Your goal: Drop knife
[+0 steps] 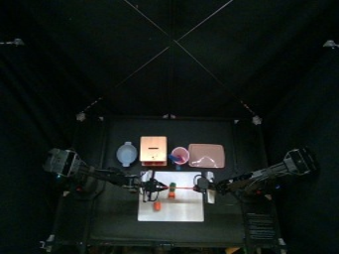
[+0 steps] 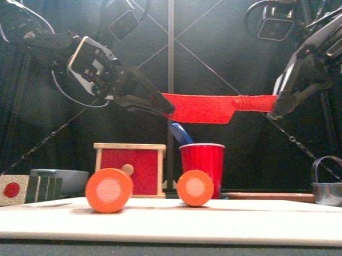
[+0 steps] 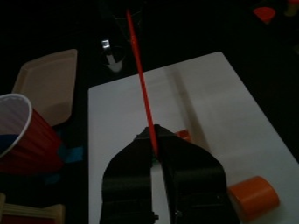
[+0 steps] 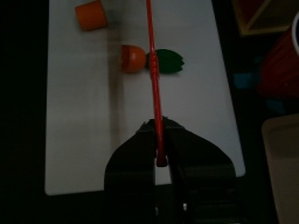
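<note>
Item: knife (image 2: 221, 106), red, held level in the air above the white cutting board (image 1: 185, 210) on the desk, long axis running left to right. My left tool (image 2: 158, 100) pinched one end, my right tool (image 2: 273, 104) the other; both narrow, each equally near.

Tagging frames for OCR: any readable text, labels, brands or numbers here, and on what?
None readable in any view.
Red knife, held between left gripper and right gripper: no marks.
Red cup: plain.
Wooden box: only a red dot, no lettering.
White cutting board and orange toy food halves: blank.
</note>
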Controlling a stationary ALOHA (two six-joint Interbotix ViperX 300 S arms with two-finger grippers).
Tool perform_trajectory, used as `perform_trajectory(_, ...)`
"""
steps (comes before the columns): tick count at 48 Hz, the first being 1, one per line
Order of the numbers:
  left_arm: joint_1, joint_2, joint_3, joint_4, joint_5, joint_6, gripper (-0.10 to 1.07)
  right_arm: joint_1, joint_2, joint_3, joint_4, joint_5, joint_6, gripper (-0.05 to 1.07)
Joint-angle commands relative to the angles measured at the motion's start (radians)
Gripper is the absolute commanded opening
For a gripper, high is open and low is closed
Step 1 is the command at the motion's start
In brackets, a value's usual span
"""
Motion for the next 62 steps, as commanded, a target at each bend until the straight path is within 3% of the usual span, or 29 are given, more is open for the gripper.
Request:
perform_trajectory(1,-0.002,-0.018,-0.009,0.003,-0.008,0.005,0.41,-0.003,-0.02,-0.005,0.002,0.011,0.002,0.22)
perform_trajectory(7,0.005,-0.018,-0.009,0.002,-0.014,0.003,0.45,-0.003,-0.023,-0.005,0.0,0.009,0.002,0.22)
perform_trajectory(27,0.006,-0.02,0.005,-0.017,-0.121,0.0,0.75,-0.005,-0.034,-0.011,0.012,0.025,0.014,0.22)
perform_trajectory(36,0.006,-0.032,0.02,-0.029,-0.21,0.0,0.78,-0.021,-0.083,-0.014,0.08,0.081,0.014,0.22)
perform_trajectory(44,0.005,-0.038,0.043,-0.044,-0.255,0.002,0.78,-0.025,-0.143,-0.012,0.212,0.123,0.018,0.22)
perform_trajectory(54,0.006,-0.038,0.069,-0.074,-0.302,0.005,0.78,-0.064,-0.209,-0.006,0.537,0.189,0.1,0.23)
perform_trajectory(62,0.015,-0.04,0.078,-0.074,-0.331,0.008,0.78,-0.066,-0.233,0.009,0.629,0.236,0.204,0.23)
